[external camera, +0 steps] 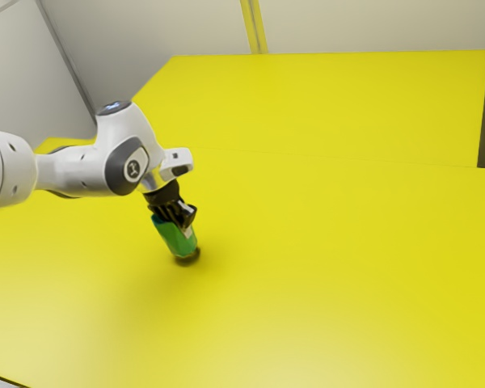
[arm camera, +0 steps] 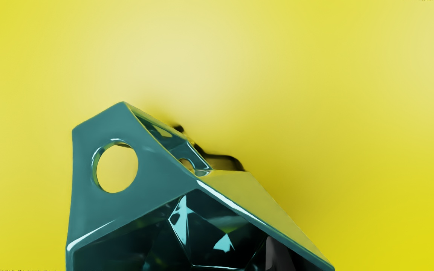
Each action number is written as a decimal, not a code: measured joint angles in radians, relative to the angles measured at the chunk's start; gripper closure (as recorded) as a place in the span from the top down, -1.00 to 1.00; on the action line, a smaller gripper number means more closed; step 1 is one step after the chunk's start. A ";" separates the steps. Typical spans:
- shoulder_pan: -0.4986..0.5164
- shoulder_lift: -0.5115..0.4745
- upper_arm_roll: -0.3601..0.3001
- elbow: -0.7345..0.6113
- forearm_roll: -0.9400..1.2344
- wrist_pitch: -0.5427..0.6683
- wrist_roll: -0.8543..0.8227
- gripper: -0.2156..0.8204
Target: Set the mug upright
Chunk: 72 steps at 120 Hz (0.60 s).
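In the exterior view the black gripper (external camera: 175,212) points down at the upper end of the green mug (external camera: 177,237). The mug leans, with its lower end close above or on the yellow table, where a dark shadow lies; whether it touches cannot be told. The wrist view looks into the open mouth of the teal, faceted mug (arm camera: 100,210), whose round-holed handle part stands out beside the mouth. A dark grey part of the gripper (arm camera: 277,256) reaches inside the mouth. Its hold on the mug is hidden.
The yellow table (external camera: 331,267) extends around the mug on all sides. Behind it, a further yellow surface (external camera: 323,97) reaches toward a pale wall (external camera: 372,24). The white arm comes in from the exterior view's left.
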 joint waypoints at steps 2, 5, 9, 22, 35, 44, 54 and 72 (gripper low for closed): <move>-0.002 0.000 0.000 0.000 0.001 0.000 -0.008 -0.93; -0.006 0.000 -0.001 -0.001 0.002 0.001 -0.021 -0.93; -0.012 0.001 -0.001 -0.001 0.002 0.001 -0.036 -0.93; -0.031 0.013 -0.001 -0.001 0.005 0.004 -0.081 -0.93; -0.047 0.031 -0.001 0.000 0.006 0.006 -0.118 -0.93; -0.050 0.035 -0.001 0.000 0.006 0.007 -0.140 -0.93; -0.044 0.040 -0.001 0.001 0.006 0.006 -0.162 -0.93; -0.033 0.043 -0.001 0.003 0.003 -0.001 -0.192 -0.81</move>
